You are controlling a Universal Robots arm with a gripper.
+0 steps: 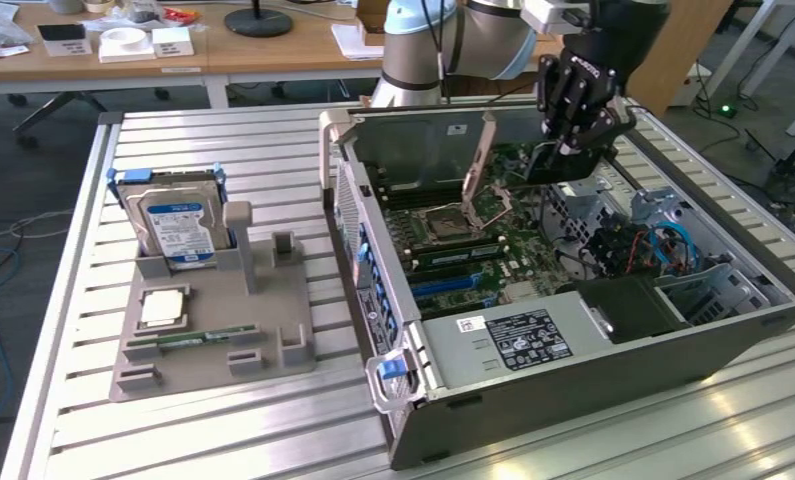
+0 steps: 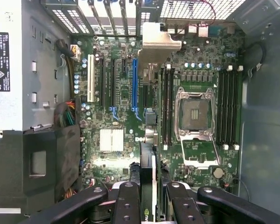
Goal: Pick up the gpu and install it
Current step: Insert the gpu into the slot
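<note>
The gpu [image 2: 148, 161] is a dark card seen edge-on, and my gripper [image 2: 148, 189] is shut on it, with a black finger [image 2: 127, 200] pressed against each side. Its silver end bracket [image 2: 161, 44] points toward the case's rear slot openings. In the exterior view the gripper [image 1: 573, 135] hangs over the open computer case [image 1: 571, 400], holding the gpu [image 1: 557, 165] well above the motherboard [image 1: 464, 250]. In the wrist view the card appears beside the blue expansion slot [image 2: 134, 81], between it and the memory slots. Its edge is clear of the board.
A grey parts holder [image 1: 210, 340] at the exterior view's left carries a hard drive [image 1: 177, 225], a processor [image 1: 164, 305] and a green memory stick [image 1: 190, 338]. Inside the case are the power supply [image 1: 524, 340], the empty processor socket [image 2: 194, 114] and cable bundles [image 1: 637, 245].
</note>
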